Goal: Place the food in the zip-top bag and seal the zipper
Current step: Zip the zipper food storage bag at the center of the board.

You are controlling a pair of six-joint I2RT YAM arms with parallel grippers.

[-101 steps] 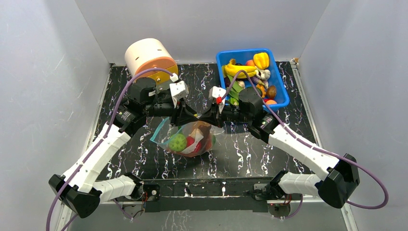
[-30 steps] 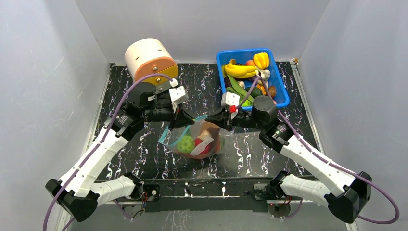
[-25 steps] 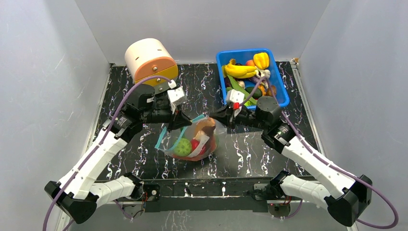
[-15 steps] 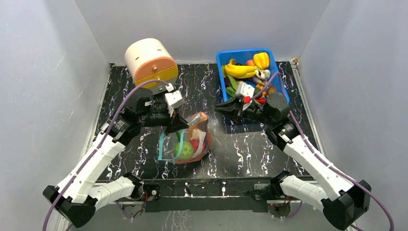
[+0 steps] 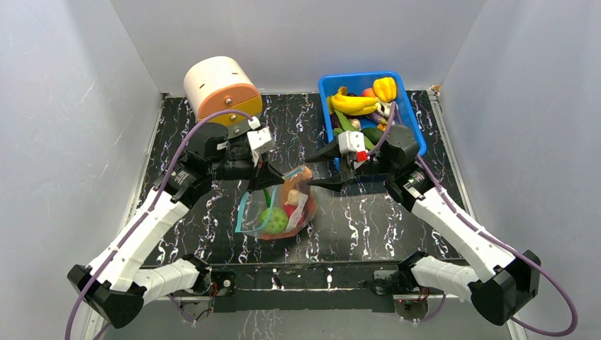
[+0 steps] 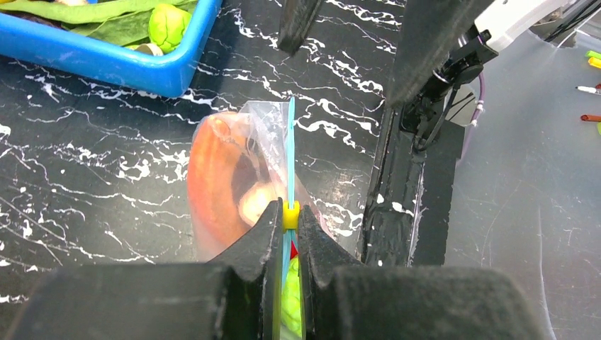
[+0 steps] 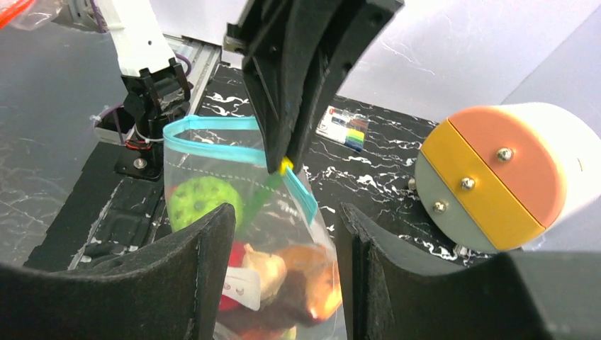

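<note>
The clear zip-top bag hangs over the middle of the black table. Inside it is food: a green ball, red and orange pieces. My left gripper is shut on the yellow slider of the teal zipper. That strip loops open below the grip. My right gripper stands open just right of the bag, holding nothing. In the right wrist view the bag shows between and beyond its fingers.
A blue bin with more toy food stands at the back right, close behind the right gripper. A white and orange cylinder lies at the back left. Grey walls enclose the table.
My right gripper has opened, let go of the bag and risen a little, still close to it. The bag now hangs from the left gripper alone.
</note>
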